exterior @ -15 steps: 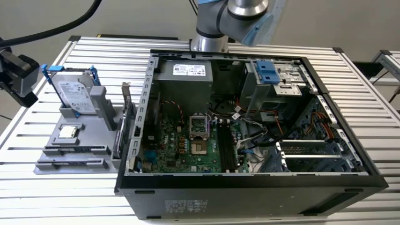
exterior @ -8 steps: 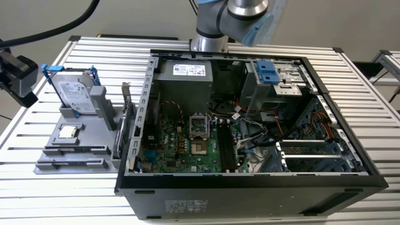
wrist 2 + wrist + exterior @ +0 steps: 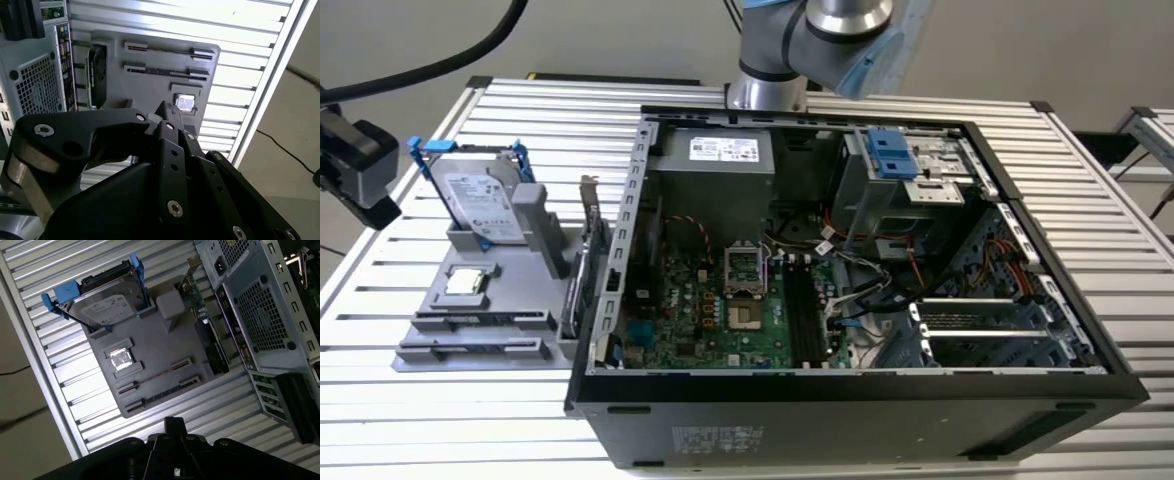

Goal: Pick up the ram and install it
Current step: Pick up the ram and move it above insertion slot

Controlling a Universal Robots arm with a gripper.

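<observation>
The ram (image 3: 155,378) stands on edge in a slot of the grey holder (image 3: 165,347), in the row just beside the silver processor chip (image 3: 120,360), and shows as a thin dark strip in both wrist views. The holder lies on the table (image 3: 1067,200) near the edge at the exterior view's left, just beside the open computer case (image 3: 854,390). It also carries the blue-railed hard drive (image 3: 480,200). The gripper (image 3: 172,424) hangs above the table, well apart from the ram. It is clenched. The motherboard's black memory slots (image 3: 807,310) lie inside the case.
</observation>
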